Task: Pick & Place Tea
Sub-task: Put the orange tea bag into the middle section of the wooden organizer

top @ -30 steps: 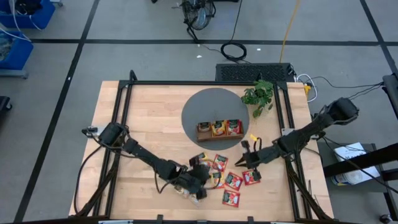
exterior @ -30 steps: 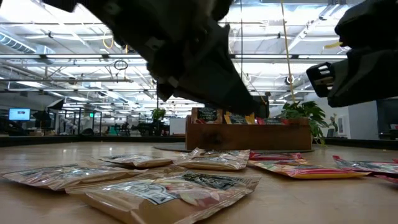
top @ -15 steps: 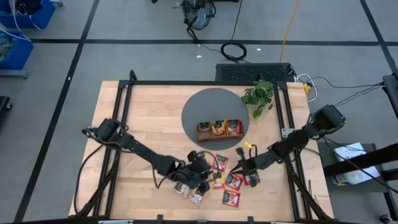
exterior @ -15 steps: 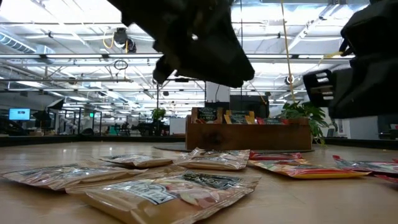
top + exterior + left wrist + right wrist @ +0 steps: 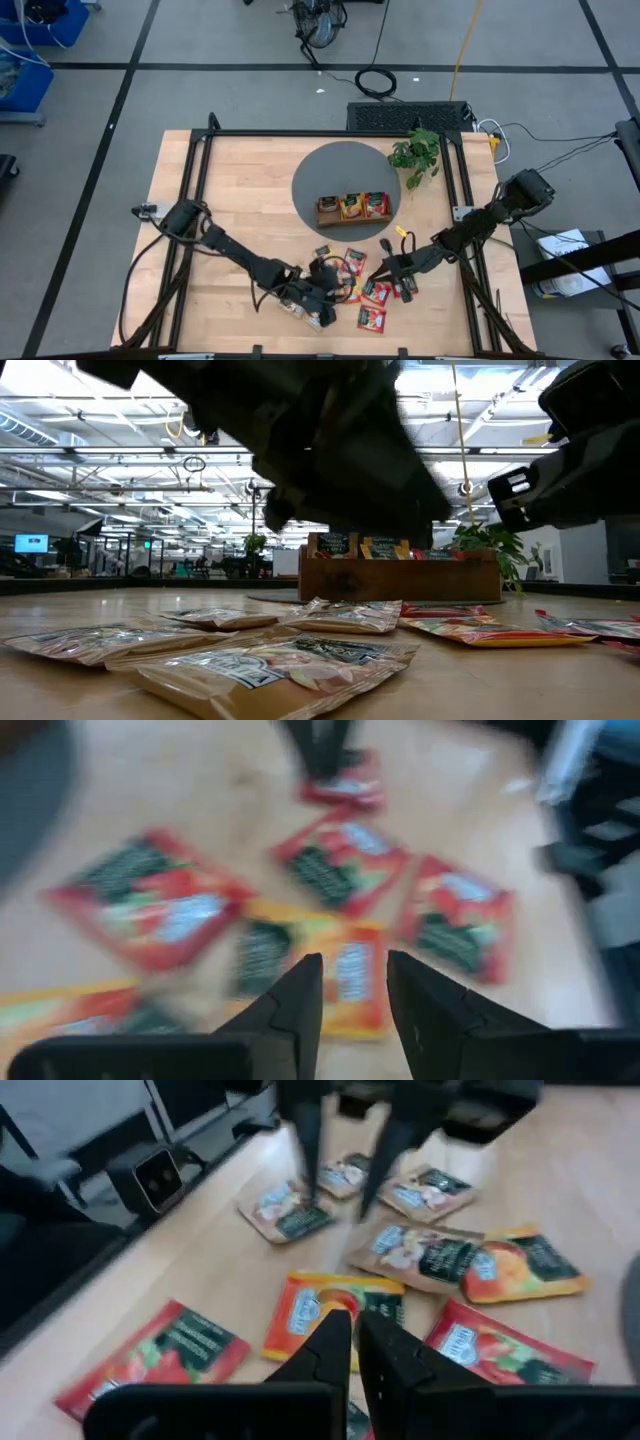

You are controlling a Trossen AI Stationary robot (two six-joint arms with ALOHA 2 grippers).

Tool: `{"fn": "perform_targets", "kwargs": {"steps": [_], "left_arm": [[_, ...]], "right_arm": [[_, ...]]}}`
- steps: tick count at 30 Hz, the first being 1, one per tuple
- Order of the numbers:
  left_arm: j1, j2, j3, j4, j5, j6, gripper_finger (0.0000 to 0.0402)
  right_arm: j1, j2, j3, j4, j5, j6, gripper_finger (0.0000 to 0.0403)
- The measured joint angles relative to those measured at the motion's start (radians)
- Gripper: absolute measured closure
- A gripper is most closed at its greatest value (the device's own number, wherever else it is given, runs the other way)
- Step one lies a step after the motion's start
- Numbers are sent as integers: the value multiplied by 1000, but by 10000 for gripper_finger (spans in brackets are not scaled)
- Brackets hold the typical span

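Note:
Several tea packets, red (image 5: 375,291), orange-yellow (image 5: 349,290) and beige (image 5: 280,668), lie flat and loose on the wooden table near its front edge. My left gripper (image 5: 352,965) hovers open just above an orange-yellow packet (image 5: 345,982), its fingers to either side. From the right, my right gripper (image 5: 352,1320) is shut and points at the same orange-yellow packet (image 5: 322,1312). In the high view the two grippers (image 5: 338,285) (image 5: 383,272) face each other over the pile.
A brown wooden tray (image 5: 352,208) with packets standing in its compartments sits on a grey round mat (image 5: 330,170) behind the pile. A leafy plant (image 5: 418,155) stands at the far right. A black frame (image 5: 200,200) runs along the table's sides.
My right gripper has come toward the table's near left, closer to the packets, tipping its fingers lower. My left gripper rose a little and sank again over the same spot. The packets have stayed where they were.

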Motion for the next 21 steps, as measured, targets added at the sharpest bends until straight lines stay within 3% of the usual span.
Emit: {"fn": "perform_targets", "kwargs": {"steps": [10, 15, 21], "left_arm": [[-9, 86, 1, 84, 34, -11, 284], [-9, 85, 2, 84, 13, 6, 284], [25, 85, 1, 86, -1, 15, 284]], "right_arm": [[0, 16, 9, -17, 0, 137, 387], [1, 126, 85, -19, -5, 93, 387], [5, 285, 231, -20, -131, 19, 387]]}}
